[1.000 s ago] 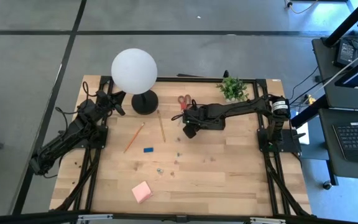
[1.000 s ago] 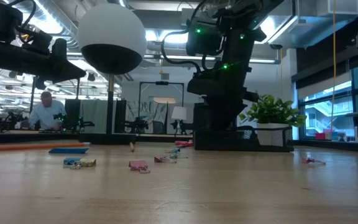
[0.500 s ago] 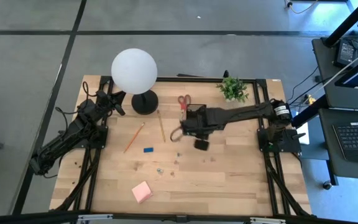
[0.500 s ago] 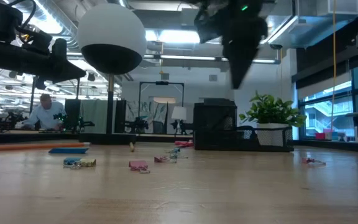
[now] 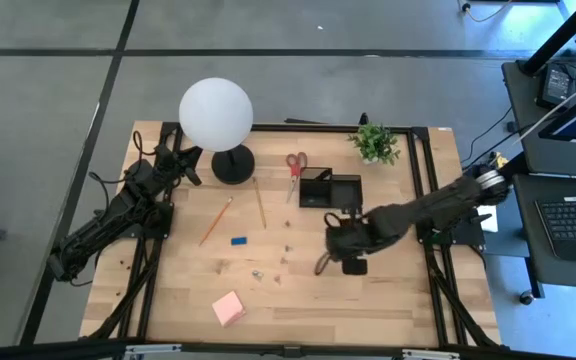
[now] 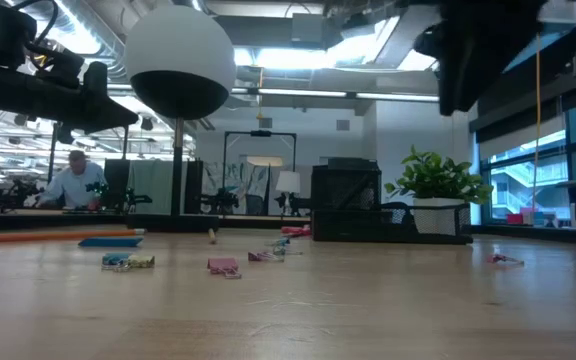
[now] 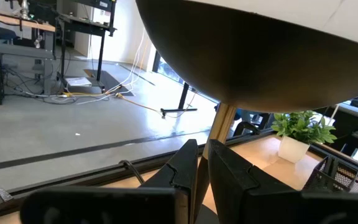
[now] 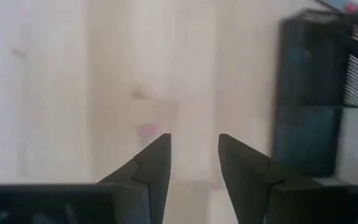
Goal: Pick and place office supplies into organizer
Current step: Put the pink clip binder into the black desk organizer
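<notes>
The right gripper [image 5: 344,241] hangs over the middle of the surface [image 5: 388,300], toward the right side, with its fingers [image 8: 151,163] apart and nothing between them. In its wrist view, bare wood shows in the gap, with a faint pink spot beyond, too blurred to name.

The organizer [image 5: 329,189] stands near the far edge of the surface, right of centre, just beyond the right arm. The scissors [image 5: 294,166] lie just left of it, red handles toward the far edge. Two pencils [image 5: 259,201] lie left of the scissors, near the round black base of the lamp [image 5: 216,114]; one is more slanted than the other. The blue eraser [image 5: 239,240] lies just nearer than the pencils. Small clips [image 6: 223,266] are scattered around the middle of the surface. The pink sticky-note pad [image 5: 228,308] sits close to the near edge, left of centre. A potted plant [image 5: 373,143] stands at the far edge, right of the organizer.

The left gripper [image 7: 202,167] waits at the far left corner beside the lamp, its fingers nearly together and holding nothing.
</notes>
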